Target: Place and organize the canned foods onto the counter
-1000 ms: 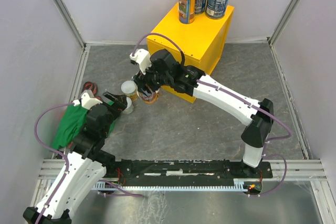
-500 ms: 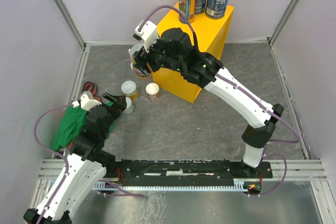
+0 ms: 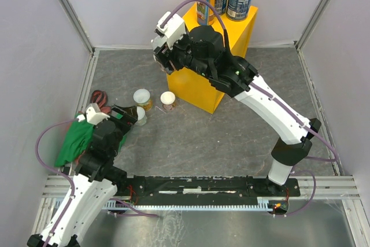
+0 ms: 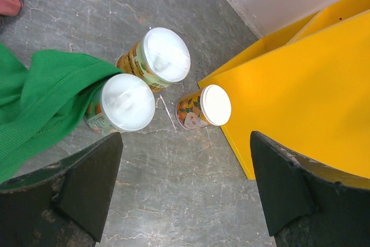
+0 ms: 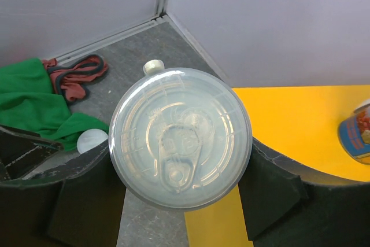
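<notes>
Raised since a second ago: slim can (image 5: 180,137), upright, clamped in our right gripper (image 3: 167,50) at the left corner of the counter (image 3: 195,89), upper centre; bare yellow top lies rightward. We log left gripper (image 4: 185,192) spread wide, lower left, over three small cans (image 4: 166,56).

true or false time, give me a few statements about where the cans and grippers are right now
1. Three cans stand on the yellow box. True.
2. The right gripper is empty. False: it is shut on a clear-lidded can.
3. Three small pale-lidded cans stand on the grey floor. True.
4. The left gripper grips a small can. False: it is open, touching none.
</notes>
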Robot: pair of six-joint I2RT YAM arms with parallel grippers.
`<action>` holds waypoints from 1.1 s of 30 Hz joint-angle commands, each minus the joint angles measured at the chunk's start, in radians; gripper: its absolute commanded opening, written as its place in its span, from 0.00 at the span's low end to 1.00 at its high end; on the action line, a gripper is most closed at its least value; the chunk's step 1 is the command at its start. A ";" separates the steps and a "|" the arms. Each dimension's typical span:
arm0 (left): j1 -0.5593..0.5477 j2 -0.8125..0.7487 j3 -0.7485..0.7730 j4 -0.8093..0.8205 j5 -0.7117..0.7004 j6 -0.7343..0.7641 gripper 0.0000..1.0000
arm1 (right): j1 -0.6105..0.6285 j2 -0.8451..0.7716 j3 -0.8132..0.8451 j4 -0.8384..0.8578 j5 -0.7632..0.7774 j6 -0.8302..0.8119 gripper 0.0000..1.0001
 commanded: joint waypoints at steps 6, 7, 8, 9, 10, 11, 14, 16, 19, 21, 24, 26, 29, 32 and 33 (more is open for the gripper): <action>0.004 -0.013 -0.026 0.050 -0.019 -0.067 0.96 | -0.007 -0.130 0.085 0.213 0.087 -0.083 0.01; 0.003 -0.012 -0.030 0.055 -0.015 -0.072 0.95 | -0.011 -0.135 0.087 0.213 0.091 -0.087 0.01; 0.003 -0.010 -0.035 0.061 -0.014 -0.077 0.95 | -0.016 -0.138 0.090 0.210 0.092 -0.089 0.01; 0.003 -0.006 -0.037 0.068 -0.009 -0.081 0.95 | -0.022 -0.142 0.092 0.207 0.093 -0.090 0.01; 0.004 -0.001 -0.040 0.074 -0.006 -0.083 0.95 | -0.028 -0.147 0.092 0.205 0.094 -0.090 0.01; 0.003 0.004 -0.040 0.082 -0.004 -0.085 0.95 | -0.033 -0.151 0.090 0.205 0.096 -0.090 0.01; 0.003 0.027 -0.039 0.102 0.005 -0.086 0.95 | -0.051 -0.165 0.080 0.210 0.107 -0.089 0.01; 0.003 0.042 -0.037 0.113 0.008 -0.085 0.95 | -0.068 -0.169 0.078 0.212 0.122 -0.085 0.01; 0.004 0.062 -0.036 0.129 0.016 -0.085 0.94 | -0.094 -0.168 0.091 0.212 0.152 -0.076 0.01; 0.003 0.076 -0.036 0.140 0.024 -0.085 0.94 | -0.114 -0.163 0.096 0.215 0.167 -0.067 0.01; 0.003 0.091 -0.035 0.156 0.026 -0.085 0.94 | -0.146 -0.148 0.115 0.215 0.188 -0.052 0.01; 0.004 0.103 -0.032 0.165 0.028 -0.084 0.94 | -0.170 -0.129 0.142 0.206 0.201 -0.047 0.01; 0.002 0.123 -0.028 0.176 0.033 -0.082 0.93 | -0.202 -0.097 0.188 0.188 0.215 -0.034 0.01; 0.003 0.138 -0.024 0.183 0.031 -0.077 0.94 | -0.233 -0.070 0.217 0.180 0.231 -0.020 0.01; 0.003 0.142 -0.022 0.186 0.030 -0.075 0.94 | -0.244 -0.062 0.222 0.176 0.232 -0.009 0.01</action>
